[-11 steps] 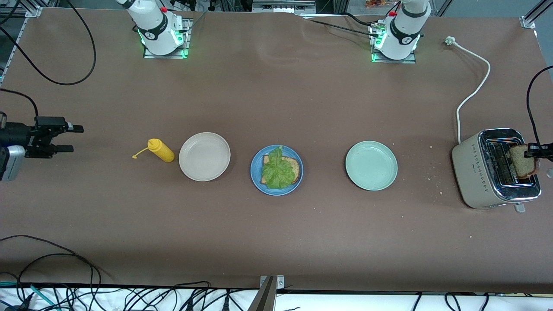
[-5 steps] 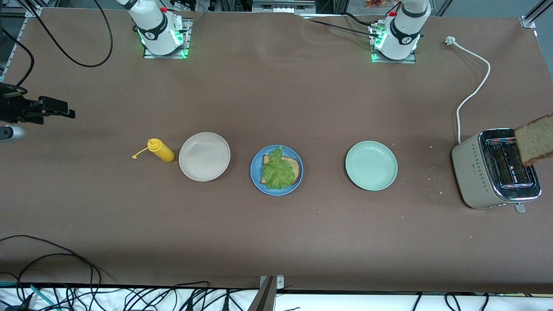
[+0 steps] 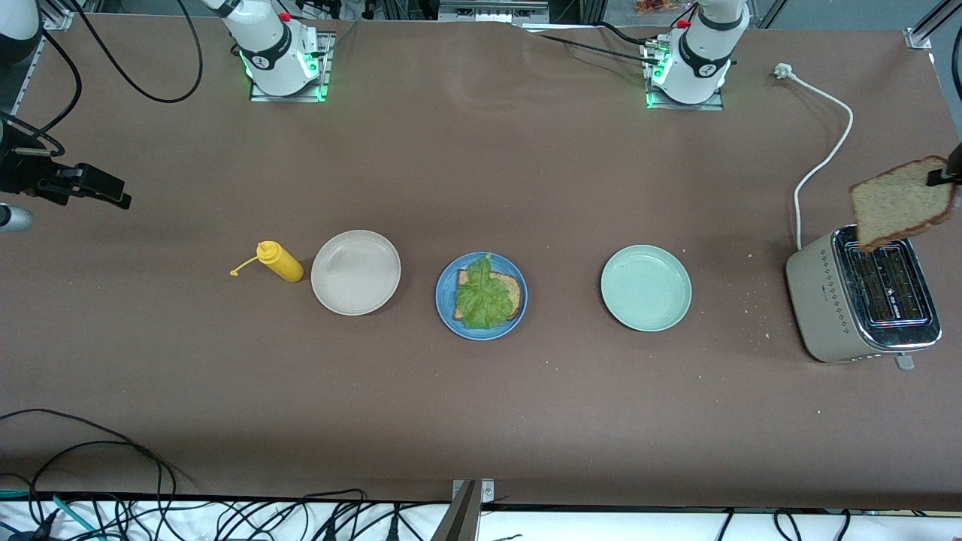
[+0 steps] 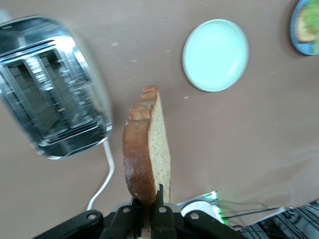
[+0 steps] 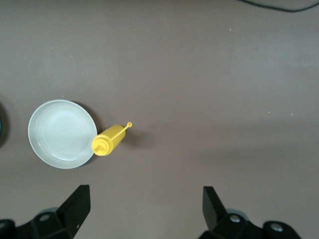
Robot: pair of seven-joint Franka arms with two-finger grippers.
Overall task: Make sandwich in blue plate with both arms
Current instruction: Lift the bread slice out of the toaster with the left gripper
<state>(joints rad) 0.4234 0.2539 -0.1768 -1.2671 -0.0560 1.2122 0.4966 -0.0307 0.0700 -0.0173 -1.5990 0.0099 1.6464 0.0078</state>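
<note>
- Gripping a bread slice (image 3: 900,203) by its crust edge, the left gripper (image 4: 147,209) has its fingers clamped tight; slice hangs in the air over the toaster (image 3: 864,297) at the left arm's end of the table.
- Blue plate (image 3: 446,308) sits mid-table between beige plate (image 3: 355,272) and pale green plate (image 3: 645,288); on it, one bread slice (image 3: 511,289) topped with lettuce leaf (image 3: 483,299).
- Right gripper (image 5: 144,204) waits, fingers spread wide, holding nothing, over bare table near the yellow squeeze bottle (image 3: 279,261), at the right arm's end.
</note>
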